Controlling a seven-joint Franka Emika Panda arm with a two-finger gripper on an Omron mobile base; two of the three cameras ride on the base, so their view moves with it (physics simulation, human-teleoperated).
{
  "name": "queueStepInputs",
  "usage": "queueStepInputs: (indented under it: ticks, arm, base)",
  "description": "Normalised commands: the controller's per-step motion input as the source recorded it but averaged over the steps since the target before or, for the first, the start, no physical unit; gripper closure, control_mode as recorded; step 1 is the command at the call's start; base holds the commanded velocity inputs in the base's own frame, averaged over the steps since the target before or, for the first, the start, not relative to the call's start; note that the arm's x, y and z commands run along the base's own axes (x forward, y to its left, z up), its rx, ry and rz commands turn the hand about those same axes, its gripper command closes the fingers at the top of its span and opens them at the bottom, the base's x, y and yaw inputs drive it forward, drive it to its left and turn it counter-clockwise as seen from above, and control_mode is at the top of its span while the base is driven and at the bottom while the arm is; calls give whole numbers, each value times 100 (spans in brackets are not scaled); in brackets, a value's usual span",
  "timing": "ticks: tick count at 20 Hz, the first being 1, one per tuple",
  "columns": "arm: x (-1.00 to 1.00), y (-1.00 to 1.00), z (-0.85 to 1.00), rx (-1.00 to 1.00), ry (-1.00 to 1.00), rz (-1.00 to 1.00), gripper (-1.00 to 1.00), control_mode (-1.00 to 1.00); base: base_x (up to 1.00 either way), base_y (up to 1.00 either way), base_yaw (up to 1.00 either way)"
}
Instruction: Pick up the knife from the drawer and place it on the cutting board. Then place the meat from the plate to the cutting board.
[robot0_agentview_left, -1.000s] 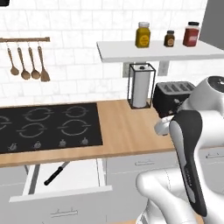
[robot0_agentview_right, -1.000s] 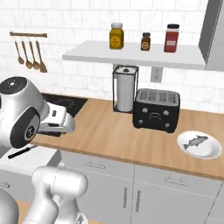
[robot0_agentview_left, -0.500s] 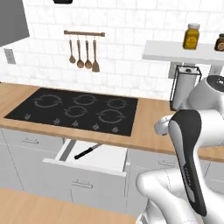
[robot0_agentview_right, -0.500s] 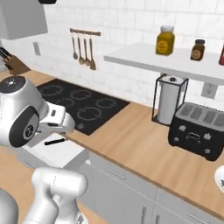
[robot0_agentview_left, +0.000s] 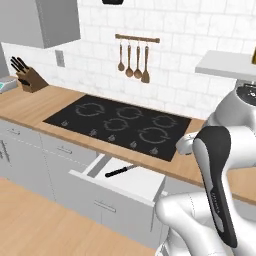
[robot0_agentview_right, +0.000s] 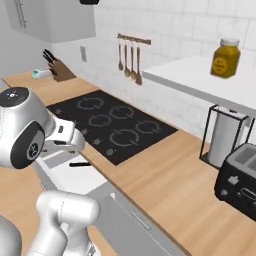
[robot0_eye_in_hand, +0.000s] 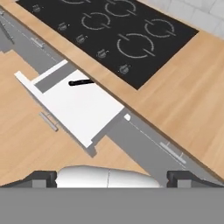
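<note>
Below the counter edge, the drawer (robot0_agentview_left: 131, 186) stands pulled out, and the knife (robot0_agentview_left: 119, 172) lies inside on its white lining, handle outward, blade partly under the counter (robot0_agentview_left: 35, 107). Right of it, the gripper (robot0_eye_in_hand: 112, 177) hangs high above, jaws spread wide, holding nothing.

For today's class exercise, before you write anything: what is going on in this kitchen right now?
A white robot arm's open gripper hangs above a pulled-out white-lined drawer, holding nothing. A black-handled knife lies at the drawer's back, its blade under the wooden counter edge beside the black cooktop. The knife is not yet touched.
</note>
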Motion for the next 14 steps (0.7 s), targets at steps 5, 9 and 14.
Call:
queueStepInputs:
  ticks: [5, 9, 14]
  arm:
    - [0, 0, 0, 0, 0, 0, -100, 100]
    - [0, 0, 0, 0, 0, 0, -100, 100]
    - [0, 0, -4, 0, 3, 6, -100, -100]
  base:
    - [4, -55, 32]
    - [16, -49, 30]
    - [0, -16, 16]
